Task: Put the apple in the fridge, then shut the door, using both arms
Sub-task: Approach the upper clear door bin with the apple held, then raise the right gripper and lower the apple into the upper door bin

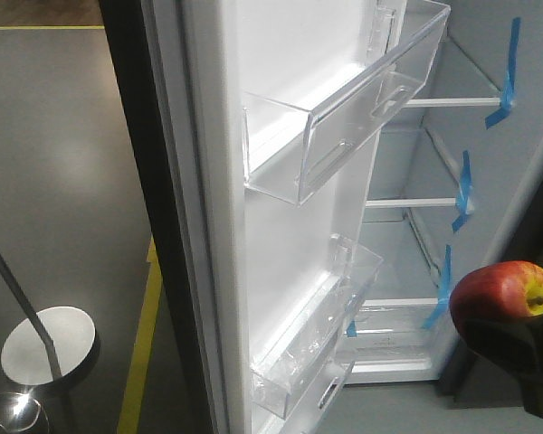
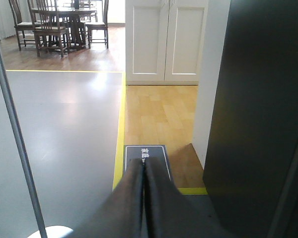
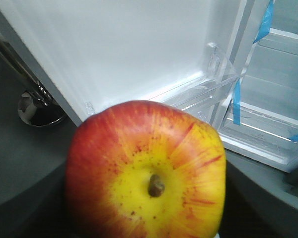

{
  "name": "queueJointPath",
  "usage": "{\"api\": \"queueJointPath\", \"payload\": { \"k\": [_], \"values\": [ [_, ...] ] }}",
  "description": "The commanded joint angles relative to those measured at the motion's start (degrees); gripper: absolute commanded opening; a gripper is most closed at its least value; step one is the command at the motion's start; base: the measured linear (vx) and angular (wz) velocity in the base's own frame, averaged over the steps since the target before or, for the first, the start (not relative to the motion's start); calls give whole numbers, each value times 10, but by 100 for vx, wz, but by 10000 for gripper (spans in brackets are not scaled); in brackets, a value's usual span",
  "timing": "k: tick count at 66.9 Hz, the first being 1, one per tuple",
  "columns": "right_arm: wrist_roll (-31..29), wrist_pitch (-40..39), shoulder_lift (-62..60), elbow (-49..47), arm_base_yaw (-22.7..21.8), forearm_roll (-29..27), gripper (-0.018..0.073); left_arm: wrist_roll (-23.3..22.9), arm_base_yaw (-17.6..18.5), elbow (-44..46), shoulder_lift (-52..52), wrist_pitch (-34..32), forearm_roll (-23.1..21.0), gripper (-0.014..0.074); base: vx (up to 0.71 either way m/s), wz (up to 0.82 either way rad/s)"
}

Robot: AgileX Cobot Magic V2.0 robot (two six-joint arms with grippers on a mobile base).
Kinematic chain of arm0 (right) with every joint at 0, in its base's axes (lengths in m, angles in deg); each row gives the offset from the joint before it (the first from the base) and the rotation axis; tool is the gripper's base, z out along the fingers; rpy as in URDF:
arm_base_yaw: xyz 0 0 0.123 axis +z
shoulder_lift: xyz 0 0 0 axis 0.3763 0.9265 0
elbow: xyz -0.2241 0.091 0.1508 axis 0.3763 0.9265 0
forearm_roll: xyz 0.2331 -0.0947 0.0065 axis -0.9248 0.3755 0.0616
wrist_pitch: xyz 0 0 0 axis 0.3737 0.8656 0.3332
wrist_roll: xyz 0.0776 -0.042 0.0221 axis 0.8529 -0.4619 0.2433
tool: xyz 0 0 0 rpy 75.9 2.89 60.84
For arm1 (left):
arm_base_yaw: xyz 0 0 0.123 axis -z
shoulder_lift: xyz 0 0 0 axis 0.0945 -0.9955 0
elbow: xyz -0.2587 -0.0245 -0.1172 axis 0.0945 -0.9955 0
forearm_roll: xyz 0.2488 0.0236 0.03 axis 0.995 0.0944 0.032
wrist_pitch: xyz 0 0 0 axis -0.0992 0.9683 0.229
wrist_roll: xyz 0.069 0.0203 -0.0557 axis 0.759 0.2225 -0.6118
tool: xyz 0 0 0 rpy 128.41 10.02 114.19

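Observation:
The apple (image 1: pixel 500 294), red with a yellow patch around its stem, is held by my right gripper (image 1: pixel 511 330) low at the right, in front of the open fridge (image 1: pixel 425 253). The apple fills the lower middle of the right wrist view (image 3: pixel 149 173) and partly hides the fingers there. The fridge shows white shelves and blue tape strips (image 1: pixel 462 194). The door (image 1: pixel 281 226) stands open at the left of the fridge, its white lining and clear bins (image 1: pixel 344 127) facing the apple. My left gripper (image 2: pixel 143 166) is shut and empty over the floor, beside a dark panel (image 2: pixel 258 124).
A metal stand with a round base (image 1: pixel 47 348) and a yellow floor line (image 1: pixel 143 344) lie left of the door. The left wrist view shows the stand's pole (image 2: pixel 15 129), a white cabinet (image 2: pixel 164 39) and dining chairs (image 2: pixel 59 20) far off.

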Motion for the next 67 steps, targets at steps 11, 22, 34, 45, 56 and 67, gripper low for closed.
{"api": "queueJointPath", "payload": {
  "k": [11, 22, 34, 45, 56, 67],
  "values": [
    [-8, -56, -2, -14, 0, -7, 175, -4, 1, -10, 0, -42, -5, -6, 0, 0],
    [-8, -133, -1, -36, 0, -17, 175, -4, 1, -10, 0, -42, -5, -6, 0, 0],
    [-23, -154, 55, -135, 0, -54, 176, -4, 1, -10, 0, -42, -5, -6, 0, 0],
    [-87, -153, 128, -240, 0, -105, 178, -4, 1, -10, 0, -42, -5, -6, 0, 0],
    [-154, -171, 204, -334, 0, -167, 179, -4, 1, -10, 0, -42, -5, -6, 0, 0],
    [-199, -184, 281, -419, 0, -195, 181, -4, 1, -10, 0, -42, -5, -6, 0, 0]
  ]
}}
